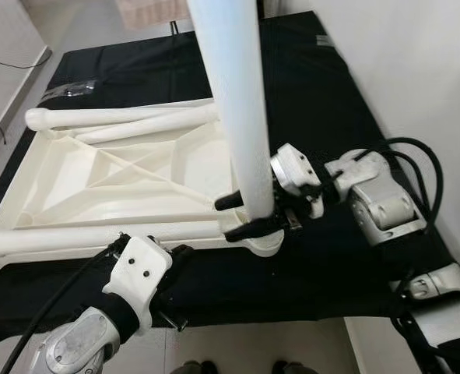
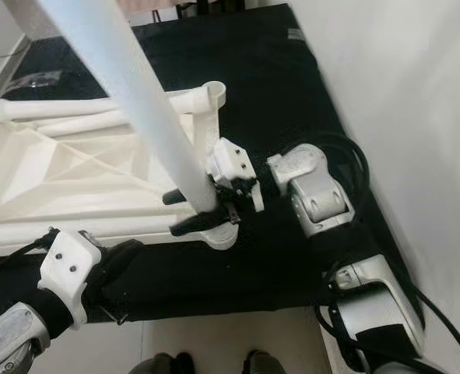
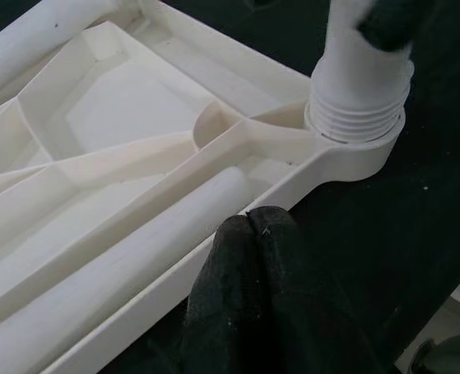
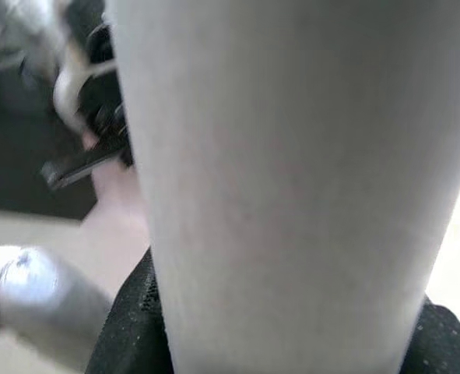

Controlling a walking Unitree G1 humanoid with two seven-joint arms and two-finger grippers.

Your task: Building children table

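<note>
The step in hand looks like fitting a leg into the upturned children's tabletop (image 1: 97,175), which lies underside-up on a black mat (image 1: 331,101). The right claw (image 1: 249,214) is clamped around the base of a white table leg (image 1: 237,101) that stands roughly upright in the near corner socket (image 3: 358,132) of the tabletop; in the left wrist view the leg's threaded end sits in that socket with several thread rings exposed, so it does not seem fully seated (a judgement from the visible threads).

The left claw (image 3: 249,257) rests at the tabletop's near edge, its two black fingers pressed together with nothing between them, apparently steadying the frame.

The next move probably calls for turning the leg about its own axis while keeping it straight, so the threads run true, and for the left claw to hold the tabletop from spinning along.

Other loose legs lie on the tabletop: two along the far edge (image 1: 121,117) and one along the near rail (image 1: 74,238). The near one lies close to the working corner and could roll if the frame shifts. A crumpled clear plastic bag (image 1: 70,91) lies on the mat beyond, well apart from the work.
</note>
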